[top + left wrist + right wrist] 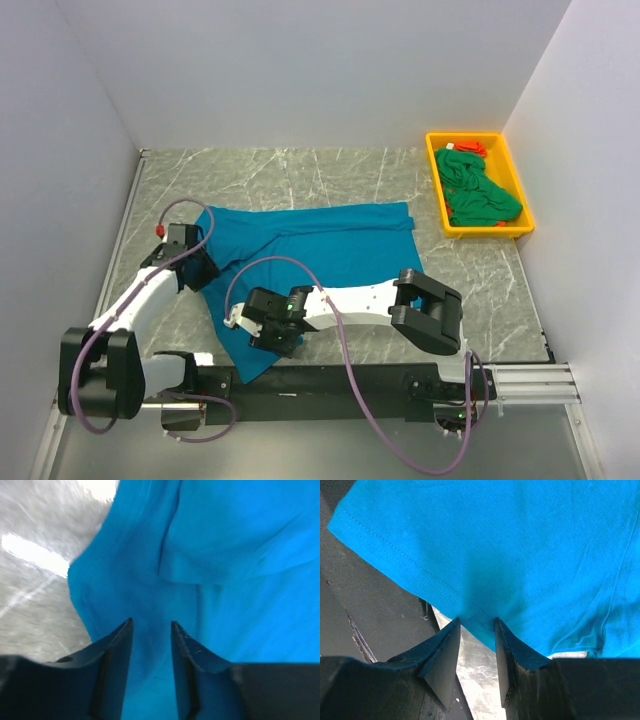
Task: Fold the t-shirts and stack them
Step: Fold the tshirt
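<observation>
The teal-blue t-shirt [330, 245] lies spread mid-table [300, 175], one corner reaching the near edge. My left gripper [151, 623] straddles a fold at its left side; I cannot tell if it bites, and a shallow catch would slip. My right gripper [476, 620] is clamped on the near hem; uneven lifting would skew the fold. Both arms reach low, wrists pitched down. The green t-shirt [480, 195] sits in the yellow bin [437, 190], far right corner.

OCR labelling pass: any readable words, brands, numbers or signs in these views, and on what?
None readable. The teal t-shirt is plain in all three views; the green t-shirt, yellow bin, left arm and right arm show no legible marking.
</observation>
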Controlling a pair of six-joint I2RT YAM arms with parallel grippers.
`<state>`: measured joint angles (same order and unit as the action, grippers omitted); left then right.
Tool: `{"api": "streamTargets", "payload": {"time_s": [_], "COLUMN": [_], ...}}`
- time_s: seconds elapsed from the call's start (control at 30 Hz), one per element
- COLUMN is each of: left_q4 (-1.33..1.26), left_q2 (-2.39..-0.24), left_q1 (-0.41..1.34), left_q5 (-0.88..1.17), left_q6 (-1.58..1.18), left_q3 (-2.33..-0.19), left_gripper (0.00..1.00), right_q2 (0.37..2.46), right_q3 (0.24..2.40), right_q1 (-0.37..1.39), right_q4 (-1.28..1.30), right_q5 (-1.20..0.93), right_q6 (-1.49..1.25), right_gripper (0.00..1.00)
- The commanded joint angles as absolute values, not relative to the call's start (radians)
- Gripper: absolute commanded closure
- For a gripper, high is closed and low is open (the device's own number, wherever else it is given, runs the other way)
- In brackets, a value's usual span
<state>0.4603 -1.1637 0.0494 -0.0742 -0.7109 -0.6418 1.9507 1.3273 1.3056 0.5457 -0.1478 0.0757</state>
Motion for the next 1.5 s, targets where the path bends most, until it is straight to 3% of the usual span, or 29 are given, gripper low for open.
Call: {"api": "streamTargets", "payload": {"time_s": [0.0,0.13,0.47,0.77,1.3,1.4,1.47], "left_q4": [0.439,0.486,0.575,0.542,0.495,0.515,0.517], "left_q2": [-1.213,-1.253,-1.154,-1.27,-1.371,-1.359,-1.335], "left_q1": [0.072,0.071,0.035,0.005,-0.115,-0.127,-0.127], "left_q5": [-0.072,-0.15,-0.261,-0.282,-0.285,-0.279,-0.259], "left_q6": [-0.802,-0.87,-0.956,-0.91,-0.85,-0.836,-0.831], "left_q3": [-0.627,-0.615,-0.564,-0.62,-0.702,-0.722,-0.724], "left_gripper": [0.6,0.71,0.68,0.62,0.58,0.53,0.45], "right_q2": [1.921,1.901,1.836,1.695,1.416,1.388,1.373], "right_q3": [1.328,1.319,1.267,1.195,0.943,0.931,0.928], "right_q1": [1.308,1.307,1.276,1.169,0.623,0.529,0.47], "right_q4": [0.558,0.549,0.518,0.499,0.4,0.388,0.377], "right_q5": [-0.15,-0.143,-0.176,-0.198,-0.114,-0.086,-0.068], "right_q6": [0.074,0.074,0.058,0.006,-0.287,-0.348,-0.39], "right_gripper": [0.58,0.58,0.56,0.51,0.52,0.52,0.52]}}
